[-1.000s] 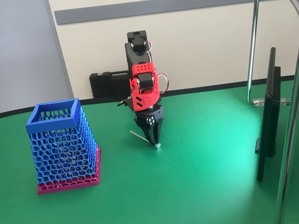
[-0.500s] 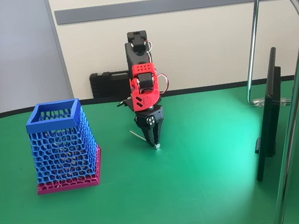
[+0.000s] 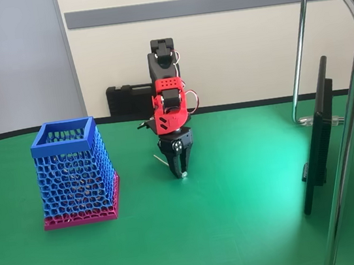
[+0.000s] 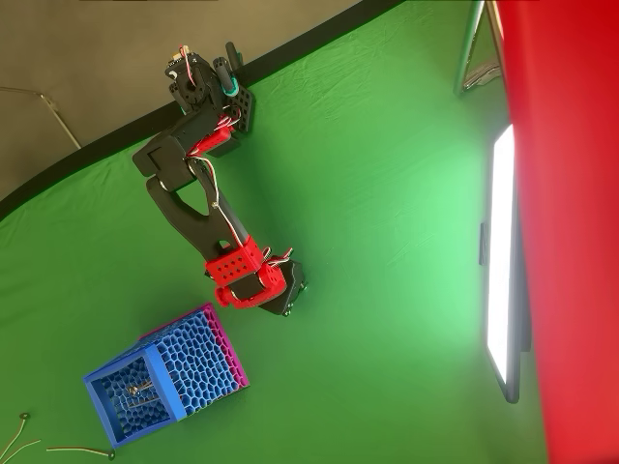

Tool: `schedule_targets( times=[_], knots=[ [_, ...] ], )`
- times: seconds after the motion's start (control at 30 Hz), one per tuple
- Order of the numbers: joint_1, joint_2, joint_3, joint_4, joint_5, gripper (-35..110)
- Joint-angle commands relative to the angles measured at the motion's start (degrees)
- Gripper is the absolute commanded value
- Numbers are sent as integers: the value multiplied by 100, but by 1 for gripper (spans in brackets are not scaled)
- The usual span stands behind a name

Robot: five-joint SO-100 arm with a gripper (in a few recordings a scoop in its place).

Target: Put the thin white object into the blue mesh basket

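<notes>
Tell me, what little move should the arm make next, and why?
Probably close the fingers, then a short lift straight up. In the fixed view the gripper points down at the table with its fingers part open around the stick, whose free end slants up to the left and whose knob sits by the fingertips at the table. The basket stands to the left, its rim well above the stick, so height must come next.

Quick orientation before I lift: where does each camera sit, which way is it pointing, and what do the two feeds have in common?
Fixed view: low at the table's front edge, facing the back wall; shows the arm head-on, gripper down at the green table, over the thin white object.
Overhead view: above, looking down; shows the arm's whole length, base to wrist.
Shared: the arm, the blue mesh basket and the monitor.
</notes>
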Motion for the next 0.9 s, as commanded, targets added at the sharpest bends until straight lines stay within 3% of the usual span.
schedule_targets(
  times=[0.0, 0.37, 0.87],
  knots=[
    [-9, 26, -246, 53, -44, 14],
    [-9, 9, -255, 62, -35, 5],
    [-264, 369, -211, -18, -272, 4]
  ],
)
